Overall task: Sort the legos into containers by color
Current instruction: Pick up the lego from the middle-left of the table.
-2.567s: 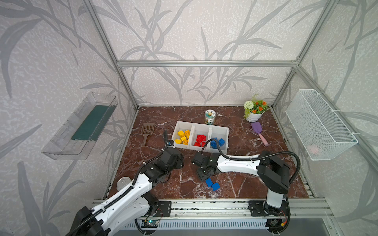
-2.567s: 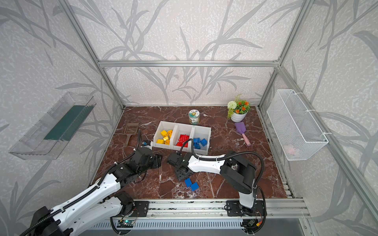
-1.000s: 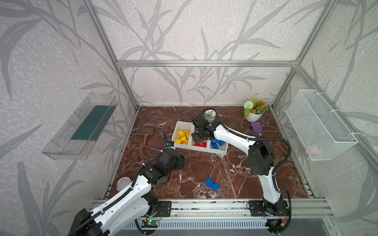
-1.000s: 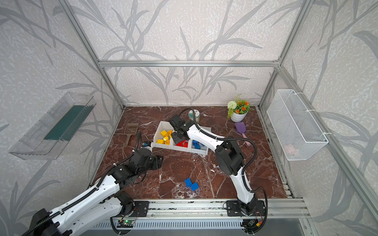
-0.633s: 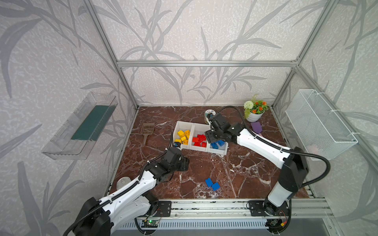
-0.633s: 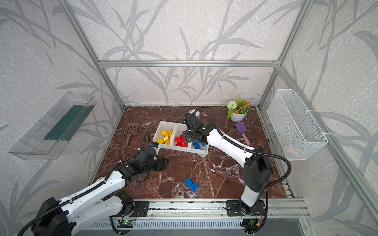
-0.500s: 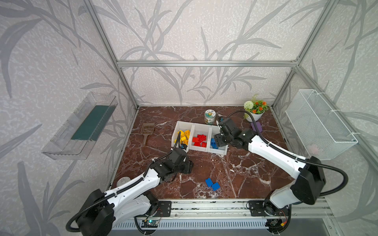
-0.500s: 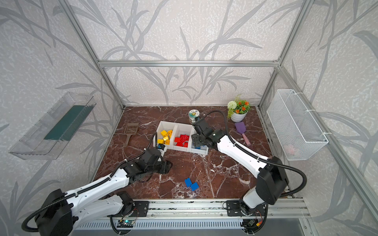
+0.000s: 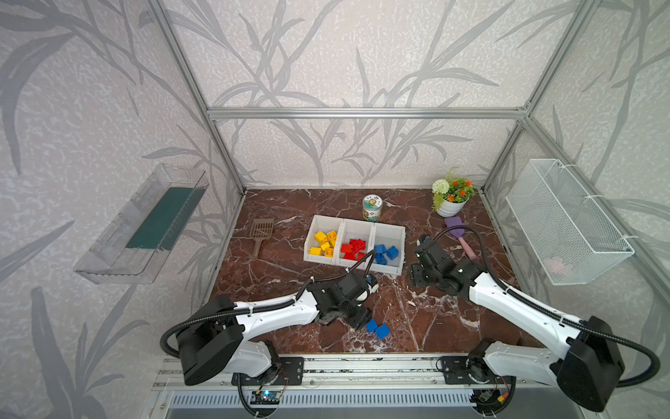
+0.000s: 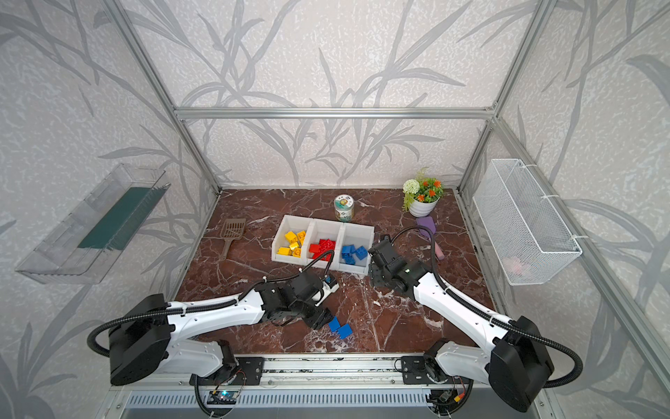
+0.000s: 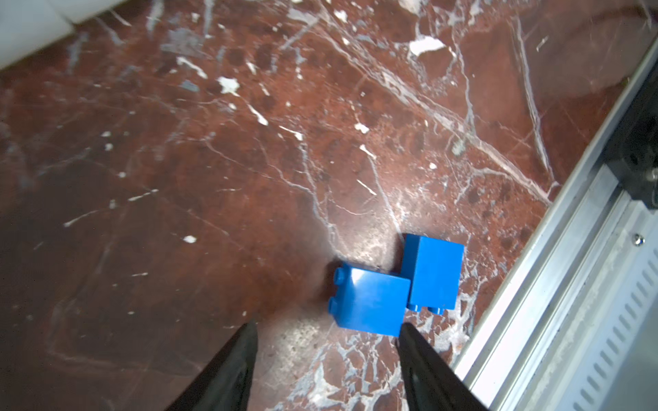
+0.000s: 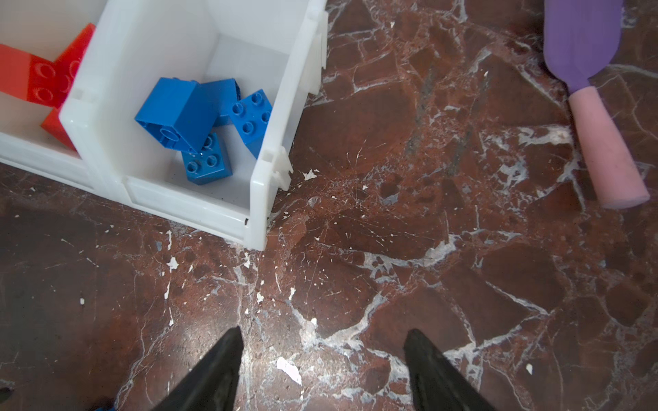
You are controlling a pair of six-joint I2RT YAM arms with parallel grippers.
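Hovering spread and empty, your left jaws are sitting just short of two touching blue legos (image 11: 370, 306), nearer than your likewise spread right jaws.

- Red-brown marble table (image 9: 290, 203) with white veins and a metal rail along its front edge.
- Three joined white bins (image 9: 388, 268) near the middle.
- Jar (image 9: 372, 208) just behind the bins.
- Flower pot (image 9: 450, 206) in the far right corner. A purple scoop (image 9: 457, 228) with a pink handle lies just in front of it.
- Brown scoop (image 9: 260, 234) near the left edge.
- Two blue bricks (image 9: 382, 331) near the front edge, touching, both on their sides.
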